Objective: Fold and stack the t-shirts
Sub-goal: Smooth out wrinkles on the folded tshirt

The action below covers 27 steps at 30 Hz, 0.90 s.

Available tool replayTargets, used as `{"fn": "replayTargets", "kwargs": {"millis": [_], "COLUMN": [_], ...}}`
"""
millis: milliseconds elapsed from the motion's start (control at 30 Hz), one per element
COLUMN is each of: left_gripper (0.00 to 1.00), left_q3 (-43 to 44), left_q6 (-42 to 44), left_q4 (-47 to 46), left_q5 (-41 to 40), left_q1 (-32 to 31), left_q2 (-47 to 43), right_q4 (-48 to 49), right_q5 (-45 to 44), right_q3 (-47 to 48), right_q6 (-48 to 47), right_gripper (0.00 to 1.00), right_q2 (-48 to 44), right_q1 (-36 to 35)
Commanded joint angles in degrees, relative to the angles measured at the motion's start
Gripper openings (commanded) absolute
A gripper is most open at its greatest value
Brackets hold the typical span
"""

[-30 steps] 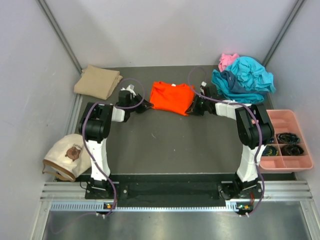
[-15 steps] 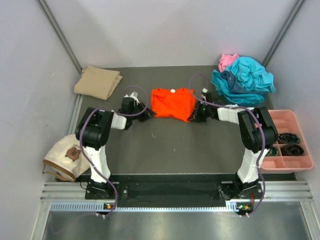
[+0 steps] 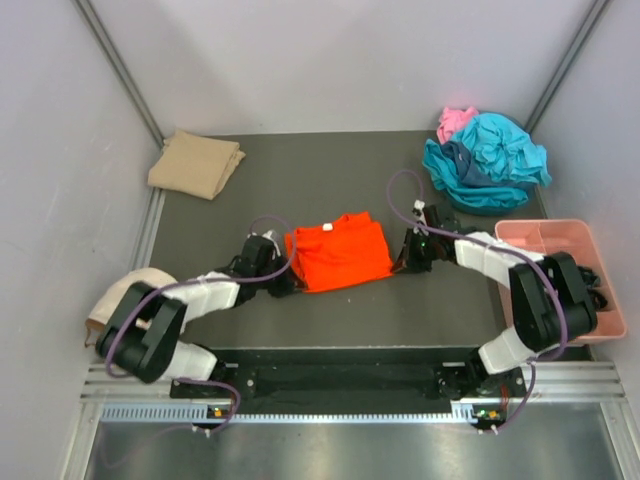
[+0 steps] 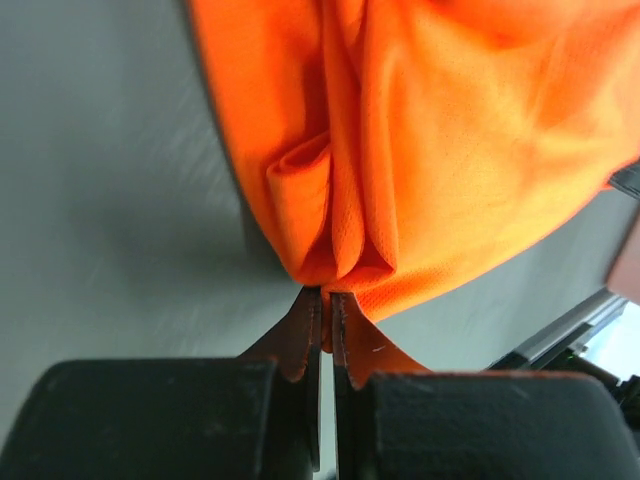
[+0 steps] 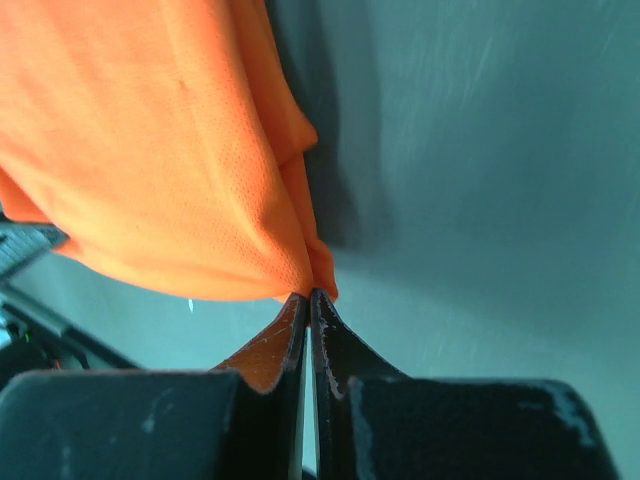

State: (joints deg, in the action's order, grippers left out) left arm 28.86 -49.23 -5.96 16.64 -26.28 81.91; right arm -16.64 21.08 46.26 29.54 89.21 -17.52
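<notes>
The bright orange t-shirt [image 3: 338,255] lies between both arms over the middle of the dark table. My left gripper [image 3: 287,272] is shut on its left edge, the cloth [image 4: 400,150] pinched at the fingertips [image 4: 326,300]. My right gripper [image 3: 400,258] is shut on its right edge, where folds of orange cloth [image 5: 170,160] meet the fingertips [image 5: 310,297]. A folded tan t-shirt [image 3: 195,163] lies at the back left. Crumpled teal t-shirts [image 3: 490,160] sit piled at the back right, a pink one [image 3: 455,120] behind them.
A pink compartment tray [image 3: 560,235] stands at the right edge, partly behind the right arm. A cream cap-like thing [image 3: 125,290] lies at the left edge behind the left arm. Grey walls close in the table on three sides.
Both grippers have shut on the orange shirt's edges and pulled it from the back middle toward the near side of the table. Both arms now stretch lower and flatter.
</notes>
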Motion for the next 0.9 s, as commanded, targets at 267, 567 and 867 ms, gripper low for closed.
{"fn": "replayTargets", "kwargs": {"millis": [267, 567, 867], "left_gripper": [0.05, 0.97, 0.99], "left_q3": [1.02, 5.76, 12.36], "left_q6": [3.26, 4.85, 7.13], "left_q4": [20.98, 30.12, 27.34], "left_q5": [-12.51, -19.1, -24.11], "left_q1": [0.09, 0.09, 0.18], "left_q2": [-10.02, -11.94, -16.61], "right_q4": [-7.26, -8.59, 4.94], "right_q5": [2.03, -2.7, 0.54], "right_q3": [-2.84, -1.61, 1.46], "right_q6": [-3.26, -3.71, 0.43], "right_gripper": [0.02, 0.59, 0.58], "right_q2": [-8.61, -13.0, -5.98], "right_q1": [-0.32, -0.41, -0.41]}}
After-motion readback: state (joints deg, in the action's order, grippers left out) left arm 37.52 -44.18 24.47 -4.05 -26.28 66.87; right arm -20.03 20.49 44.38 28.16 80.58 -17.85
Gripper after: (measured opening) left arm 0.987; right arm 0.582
